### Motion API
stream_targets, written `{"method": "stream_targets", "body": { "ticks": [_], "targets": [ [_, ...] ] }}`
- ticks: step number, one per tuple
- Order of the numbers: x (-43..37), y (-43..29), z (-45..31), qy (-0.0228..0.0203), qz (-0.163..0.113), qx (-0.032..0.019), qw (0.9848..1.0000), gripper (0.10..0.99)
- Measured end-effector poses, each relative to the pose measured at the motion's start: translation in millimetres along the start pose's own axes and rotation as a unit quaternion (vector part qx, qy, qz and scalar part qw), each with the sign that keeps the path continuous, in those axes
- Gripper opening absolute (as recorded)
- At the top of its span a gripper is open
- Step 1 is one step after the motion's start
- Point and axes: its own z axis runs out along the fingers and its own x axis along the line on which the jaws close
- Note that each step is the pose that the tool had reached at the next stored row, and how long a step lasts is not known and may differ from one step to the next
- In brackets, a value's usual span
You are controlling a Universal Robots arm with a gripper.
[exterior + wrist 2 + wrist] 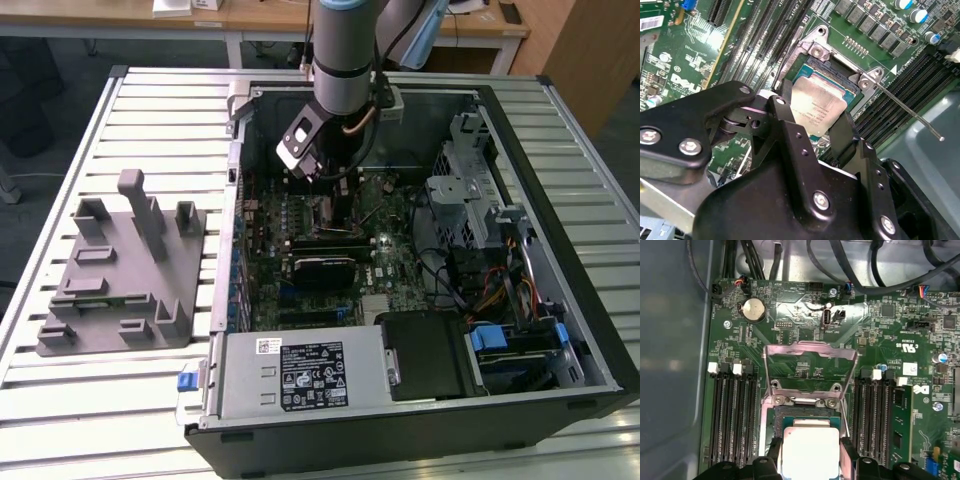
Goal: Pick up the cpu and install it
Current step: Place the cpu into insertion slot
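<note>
Inside the open computer case (560,300), the arm (345,60) reached down over the motherboard (390,260). The gripper (815,114) was closed to the cpu's width, with its two black fingers (842,137) clamped on opposite edges of the cpu (817,106).

The cpu lay flat, roughly parallel to the board, with its pale metal plate facing up. It is square, so it had no long axis. Its edges lined up with the sides of the socket (805,412). It sat over the socket opening, just beside the two hinge screws. Contact with the socket could not be judged.

In the first wrist view the load frame (810,365) stood swung open beyond the socket, with memory slots (732,415) on either side. The thin retention lever (910,112) stuck out, unlatched, in the second wrist view.

The case lay on its side on a slatted metal bench (150,110). A grey holder tray (120,270) with upright pegs stood on the bench at the exterior view's left, well apart from the gripper. Wooden desks (260,15) ran along the back of the room.
</note>
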Motion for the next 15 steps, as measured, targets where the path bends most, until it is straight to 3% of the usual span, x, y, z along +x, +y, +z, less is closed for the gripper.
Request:
{"method": "stream_targets", "body": {
  "ticks": [15],
  "targets": [
    [2.8,0.0,9.8,0.0001,0.002,0.0018,1.0,0.541]
  ]
}}
